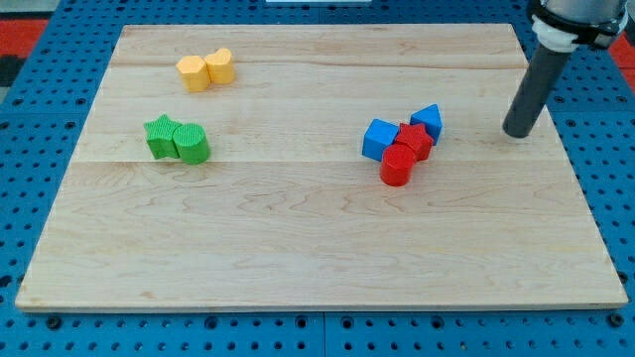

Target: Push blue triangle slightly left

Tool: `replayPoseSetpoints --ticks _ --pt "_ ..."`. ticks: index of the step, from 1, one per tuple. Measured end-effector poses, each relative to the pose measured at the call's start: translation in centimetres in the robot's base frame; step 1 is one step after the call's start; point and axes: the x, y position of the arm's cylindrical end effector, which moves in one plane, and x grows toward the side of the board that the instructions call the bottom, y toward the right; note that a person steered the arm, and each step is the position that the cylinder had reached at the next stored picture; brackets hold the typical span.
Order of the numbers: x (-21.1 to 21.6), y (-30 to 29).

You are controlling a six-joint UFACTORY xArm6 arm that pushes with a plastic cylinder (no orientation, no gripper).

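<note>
The blue triangle point(429, 121) stands right of the board's middle, at the right end of a tight cluster. It touches a red star-like block point(414, 142). A red cylinder point(397, 166) sits below the red star-like block, and a blue cube point(379, 138) sits to its left. My tip point(517, 132) rests on the board to the right of the blue triangle, about two to three block widths from it, touching no block.
A green star point(160, 134) and a green cylinder point(192, 145) touch at the view's left. Two yellow blocks point(205, 69) sit together at the top left. The wooden board point(317, 248) lies on a blue pegboard.
</note>
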Motion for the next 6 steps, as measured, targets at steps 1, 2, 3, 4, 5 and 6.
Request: replayPoseSetpoints --ticks 1,2,3,4,5,6 --pt "-1.2 -1.8" --pt "-2.2 -2.2" --pt "-2.7 -2.8" --pt "-2.7 -4.6" --pt "-2.7 -6.8" --pt "-2.7 -8.7"
